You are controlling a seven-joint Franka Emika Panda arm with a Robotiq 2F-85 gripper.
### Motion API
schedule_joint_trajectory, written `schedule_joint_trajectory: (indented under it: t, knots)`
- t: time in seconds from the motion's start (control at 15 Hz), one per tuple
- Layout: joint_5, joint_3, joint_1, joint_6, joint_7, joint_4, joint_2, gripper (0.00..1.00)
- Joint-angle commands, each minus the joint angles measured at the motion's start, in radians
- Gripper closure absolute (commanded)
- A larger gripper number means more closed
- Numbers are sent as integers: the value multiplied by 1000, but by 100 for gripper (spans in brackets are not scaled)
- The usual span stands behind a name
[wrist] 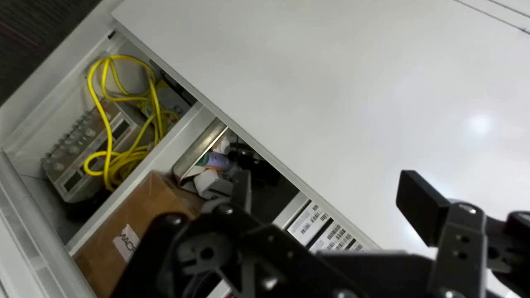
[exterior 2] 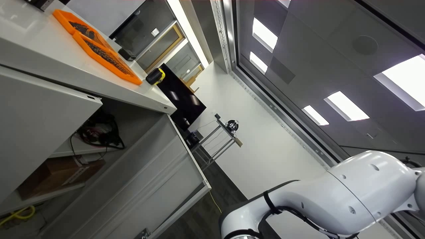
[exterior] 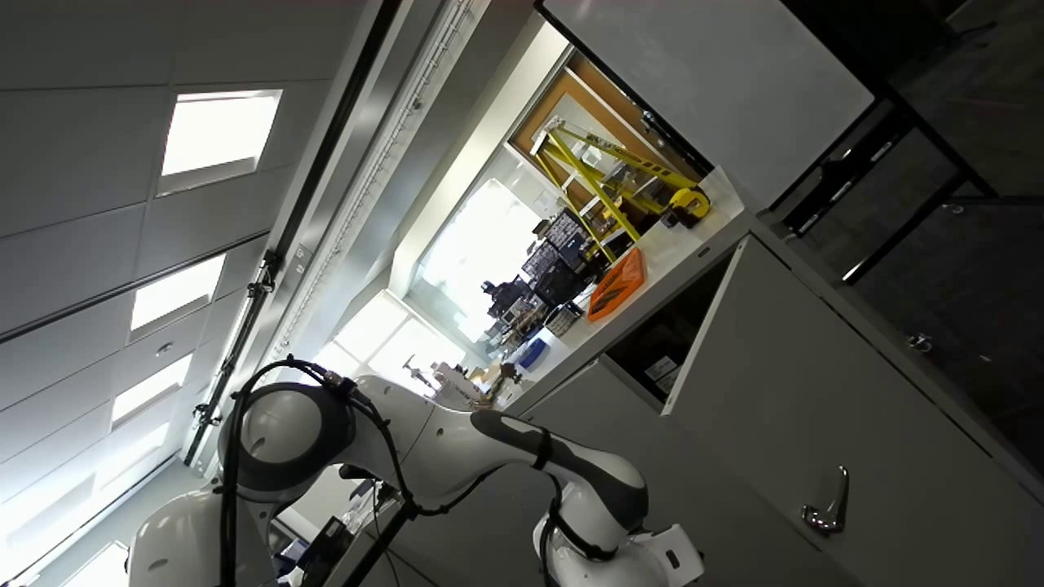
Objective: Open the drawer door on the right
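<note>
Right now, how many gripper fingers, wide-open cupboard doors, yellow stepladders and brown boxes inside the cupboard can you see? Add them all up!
Gripper fingers: 2
Wide-open cupboard door: 1
Yellow stepladder: 1
Brown box: 1
Total: 5

Pale right cabinet door [exterior: 832, 424], wide open

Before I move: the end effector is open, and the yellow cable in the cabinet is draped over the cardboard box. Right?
Not quite: the wrist view shows the yellow cable draped over the instrument with knobs, across a white shelf board from the cardboard box. The end effector is open, as you say.
</note>
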Motion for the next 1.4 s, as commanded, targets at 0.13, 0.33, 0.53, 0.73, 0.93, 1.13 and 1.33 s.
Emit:
schedule_joint_trajectory:
  t: [0.13, 0.33, 0.53, 0.73, 0.93, 1.13, 1.33]
  knots:
    - [179, 6, 30, 31, -144, 86, 3, 58]
    - [174, -43, -7, 34, -213, 143, 3, 80]
    - [172, -35, -117, 58, -238, 196, 2, 99]
    - [169, -4, -224, 102, -254, 237, 1, 100]
    - [166, 49, -317, 138, -275, 261, 4, 100]
    - [166, 95, -344, 167, -274, 255, 5, 100]
    - [166, 7, -210, 167, -235, 213, -14, 100]
